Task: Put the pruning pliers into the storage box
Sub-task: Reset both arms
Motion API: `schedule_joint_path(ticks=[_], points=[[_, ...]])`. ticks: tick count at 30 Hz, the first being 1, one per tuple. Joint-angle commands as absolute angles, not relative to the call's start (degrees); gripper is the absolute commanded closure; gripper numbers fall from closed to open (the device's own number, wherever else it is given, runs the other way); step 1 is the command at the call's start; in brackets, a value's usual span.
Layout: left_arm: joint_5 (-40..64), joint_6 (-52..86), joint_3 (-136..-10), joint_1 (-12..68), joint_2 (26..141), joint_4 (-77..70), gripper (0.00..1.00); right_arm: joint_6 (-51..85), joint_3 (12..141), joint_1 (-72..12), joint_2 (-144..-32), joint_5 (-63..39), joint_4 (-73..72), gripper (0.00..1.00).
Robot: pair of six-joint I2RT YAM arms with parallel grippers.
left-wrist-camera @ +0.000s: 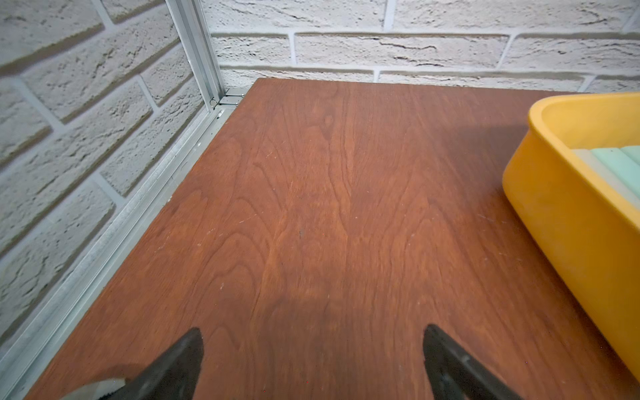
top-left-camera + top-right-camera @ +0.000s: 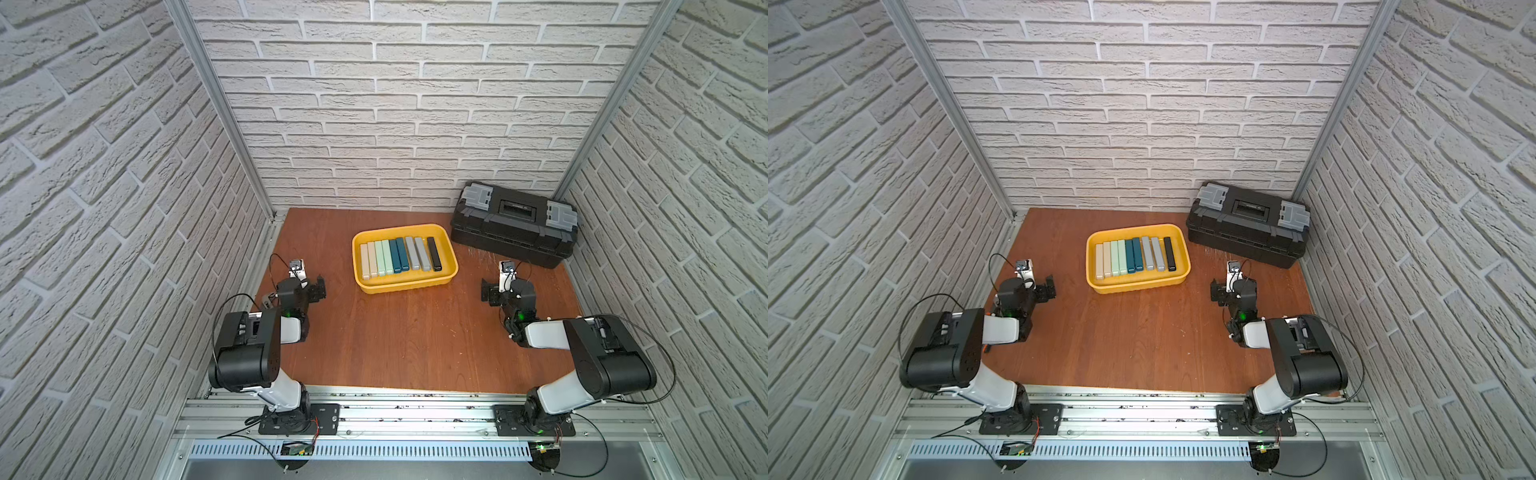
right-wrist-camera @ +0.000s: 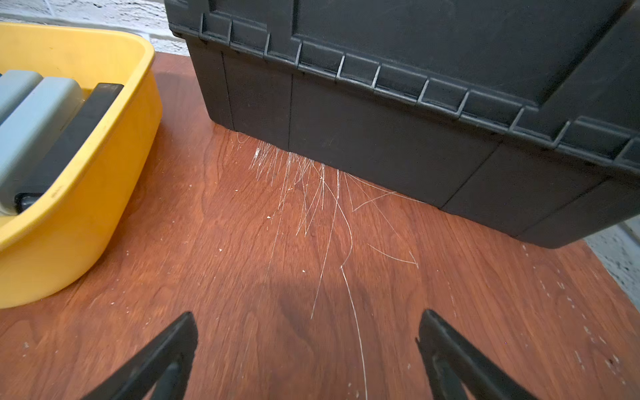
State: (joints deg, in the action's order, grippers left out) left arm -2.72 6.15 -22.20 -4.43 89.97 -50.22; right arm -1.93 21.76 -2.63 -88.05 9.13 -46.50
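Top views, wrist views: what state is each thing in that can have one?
storage box: upright, on the table
bars: nine, flat in a row inside the box
black toolbox: lid shut
left gripper: open, empty
right gripper: open, empty

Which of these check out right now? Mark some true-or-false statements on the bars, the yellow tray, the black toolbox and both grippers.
1. Nine slim rectangular bars lie side by side in the shallow yellow plastic tray. True.
2. The left gripper holds a bar. False: it is open and empty.
3. The large black plastic toolbox touches the tray. False: bare wooden table shows between them.
4. The right gripper is open. True.
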Motion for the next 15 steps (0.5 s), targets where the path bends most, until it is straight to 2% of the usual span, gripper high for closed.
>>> schedule_joint_path(ticks=[1, 15], points=[[-3.3, 5.7, -22.0, -4.2, 90.2, -53.3, 0.02, -1.7, 22.6, -2.4, -86.7, 8.8, -47.8, 0.01], [-3.3, 5.9, -21.9, -4.2, 90.2, -53.3, 0.02, -1.8, 22.6, -2.3, -86.8, 8.7, -48.0, 0.01]])
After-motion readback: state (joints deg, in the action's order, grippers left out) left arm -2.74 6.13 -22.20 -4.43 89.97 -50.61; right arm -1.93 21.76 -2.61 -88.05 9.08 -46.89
